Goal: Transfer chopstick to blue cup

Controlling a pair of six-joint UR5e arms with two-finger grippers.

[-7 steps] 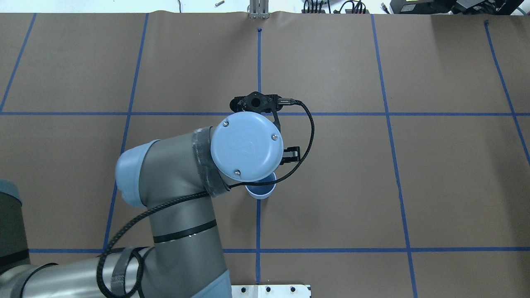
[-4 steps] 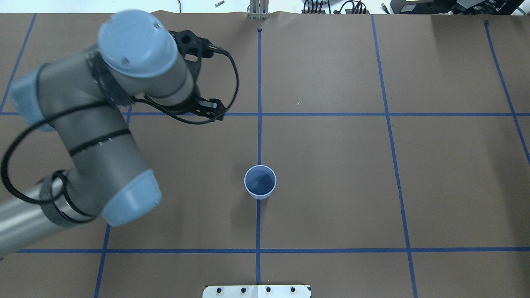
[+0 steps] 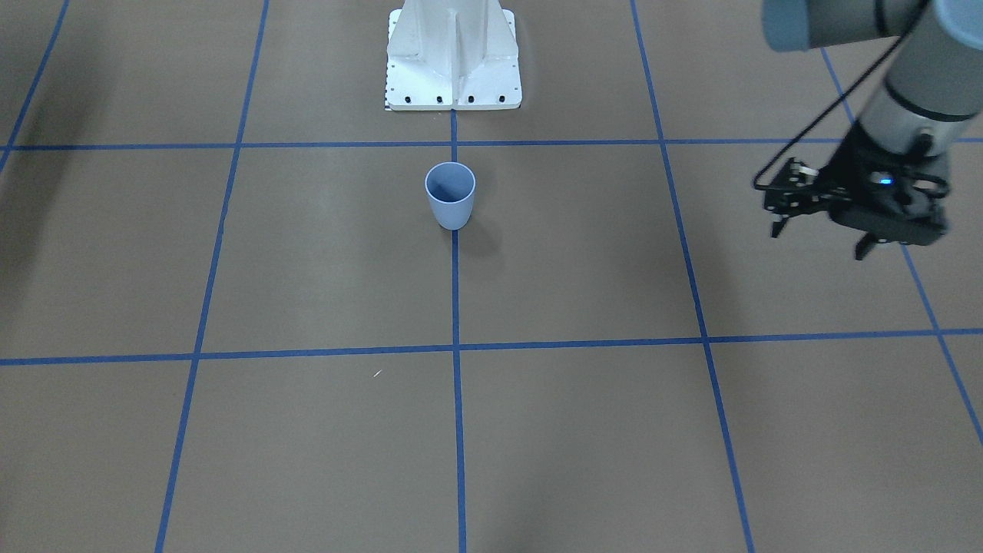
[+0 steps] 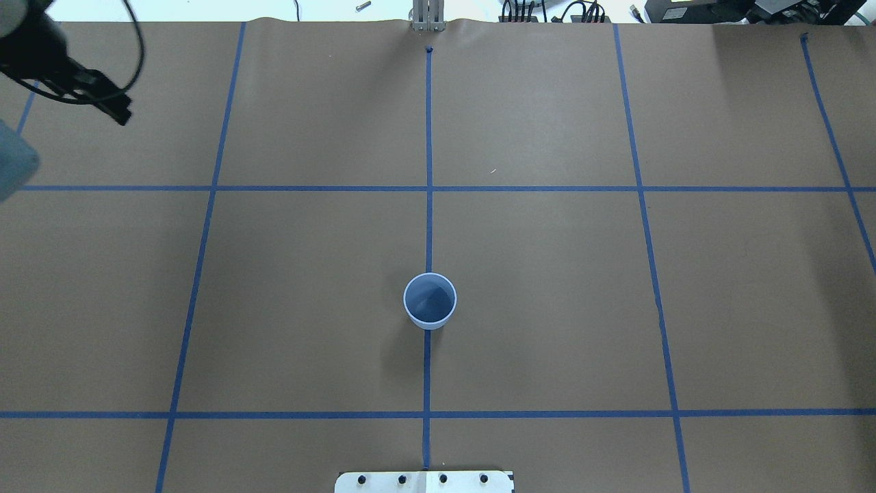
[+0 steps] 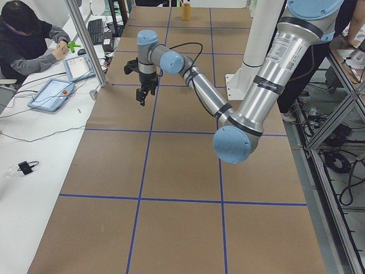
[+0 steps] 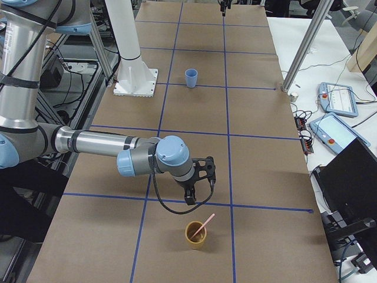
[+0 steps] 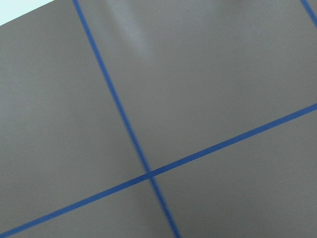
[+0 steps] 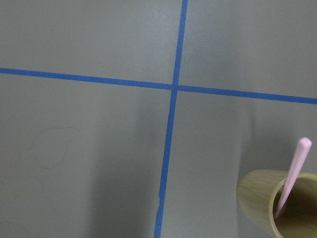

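Note:
The blue cup (image 4: 430, 301) stands upright and empty at the table's middle, also in the front view (image 3: 450, 196) and small in the right view (image 6: 191, 77). One pale-pink chopstick (image 6: 203, 226) leans in a tan cup (image 6: 195, 234) at the robot's right end of the table; the right wrist view shows the chopstick (image 8: 292, 173) too. My right gripper (image 6: 199, 191) hangs just above and beside that tan cup; I cannot tell if it is open or shut. My left gripper (image 3: 818, 240) is open and empty, far from the blue cup, at the back left corner (image 4: 109, 103).
The white robot base plate (image 3: 453, 54) stands just in front of the blue cup. A metal post (image 6: 300, 53) and tablets on a side bench lie along the far table edge. An operator (image 5: 28, 40) sits past the far table edge. Blue tape lines grid the brown table.
My left arm has swung from right above the blue cup away to the back left corner of the table. The blue cup has not moved.

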